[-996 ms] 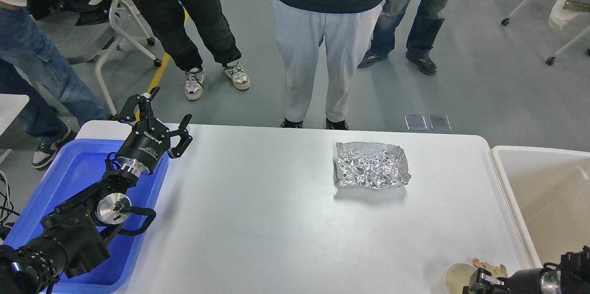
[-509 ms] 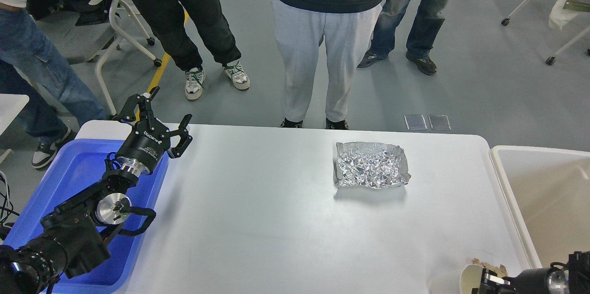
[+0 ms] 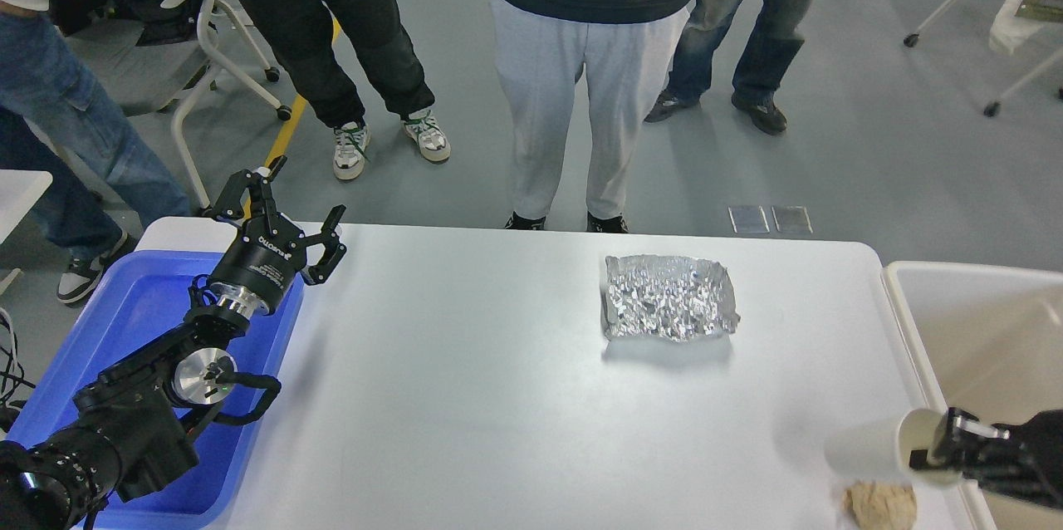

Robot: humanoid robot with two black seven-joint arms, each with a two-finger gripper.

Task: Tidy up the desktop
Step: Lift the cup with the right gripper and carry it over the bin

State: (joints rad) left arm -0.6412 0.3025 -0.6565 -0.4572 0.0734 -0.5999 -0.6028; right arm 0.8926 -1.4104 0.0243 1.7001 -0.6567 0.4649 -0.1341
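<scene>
The white desktop (image 3: 498, 389) bears a crumpled silver foil tray (image 3: 668, 297) at the back right. My right gripper (image 3: 947, 449) comes in from the lower right and is shut on the rim of a cream paper cup (image 3: 872, 451), held on its side well above the desktop's front right corner. A crumpled brown paper wad (image 3: 880, 505) lies on the desktop below the cup. My left gripper (image 3: 292, 210) is open and empty, held above the back left corner beside the blue tub (image 3: 124, 322).
A beige bin (image 3: 988, 347) stands against the desktop's right edge, just behind the right gripper. Several people stand along the far edge of the desktop. Rolling chairs stand at the back left and far right.
My right gripper has risen and moved right toward the beige bin with the cup, which is now held on its side. The brown wad now lies on the desktop. The left arm has not moved.
</scene>
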